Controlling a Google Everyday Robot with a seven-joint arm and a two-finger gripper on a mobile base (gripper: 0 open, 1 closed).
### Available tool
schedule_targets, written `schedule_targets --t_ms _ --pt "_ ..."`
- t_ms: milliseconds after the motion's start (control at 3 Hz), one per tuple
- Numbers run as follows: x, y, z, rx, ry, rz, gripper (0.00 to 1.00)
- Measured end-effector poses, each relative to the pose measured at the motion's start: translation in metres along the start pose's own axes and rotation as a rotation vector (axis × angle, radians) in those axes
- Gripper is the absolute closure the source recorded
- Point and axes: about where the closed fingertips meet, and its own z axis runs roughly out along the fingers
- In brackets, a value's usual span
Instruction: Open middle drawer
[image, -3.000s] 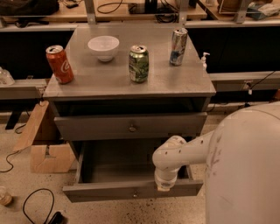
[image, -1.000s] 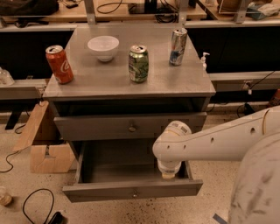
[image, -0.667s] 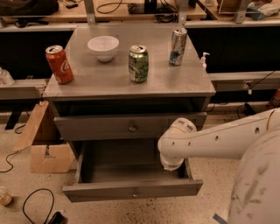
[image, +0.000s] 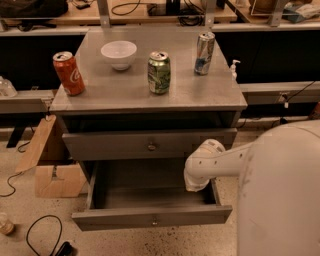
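- Jaws: closed, cannot tell whether they hold anything;
- middle drawer (image: 150, 218), long flat grey metal front with a small round knob, stands pulled well out, deep box exposed; opening looks done;
- white gripper (image: 196, 185) hangs at the drawer's right rear corner; only withdrawal seems left.

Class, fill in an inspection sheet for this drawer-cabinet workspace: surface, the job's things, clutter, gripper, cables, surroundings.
Surface: grey metal cabinet top, holding four upright items.
Job's things: grey metal middle drawer pulled well out, nothing seen in the visible part of its box; taller-fronted top drawer above it not pulled out.
Clutter: red cola can, white bowl, green can, silver-blue can.
Gripper: gripper on the white arm, low over the open drawer's right side.
Cables: black cable looped on the floor, left.
Surroundings: brown cardboard box left of the cabinet.
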Motion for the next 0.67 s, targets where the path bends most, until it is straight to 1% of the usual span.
schedule_targets --t_ms 333,667 --pt "0.005 0.002 0.039 -0.033 0.042 -0.013 1.00" --pt "0.008 0.016 0.067 -0.061 0.056 0.022 1.00"
